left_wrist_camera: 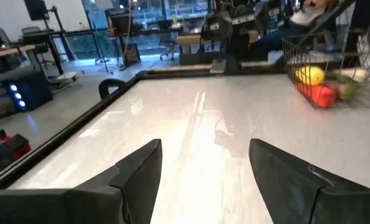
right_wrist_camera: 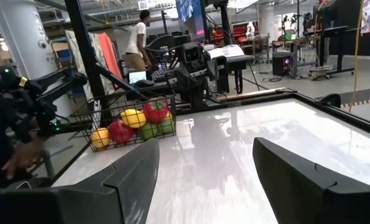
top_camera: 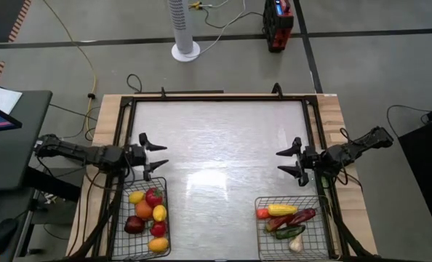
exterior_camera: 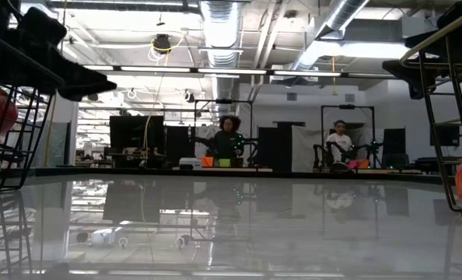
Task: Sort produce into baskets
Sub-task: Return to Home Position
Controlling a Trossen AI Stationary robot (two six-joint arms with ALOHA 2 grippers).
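From above, the table (top_camera: 223,138) is bare in the middle, and the produce (top_camera: 147,212) all sits in the left basket (top_camera: 166,229) and the right basket (top_camera: 258,231); the left gripper (top_camera: 166,155), fingers spread and holding nothing, hovers just beyond its basket's far rim, and the right gripper (top_camera: 278,161) does likewise; a low retreat could hook a finger in the mesh and tip fruit out; level with the table, basket wire stands at both edges, so clearance looks thin; the left wrist view shows spread fingers facing the right basket, well apart; the right wrist view shows the same toward the left basket, and what looks like a person's hand (right_wrist_camera: 24,155) near that arm might be struck.
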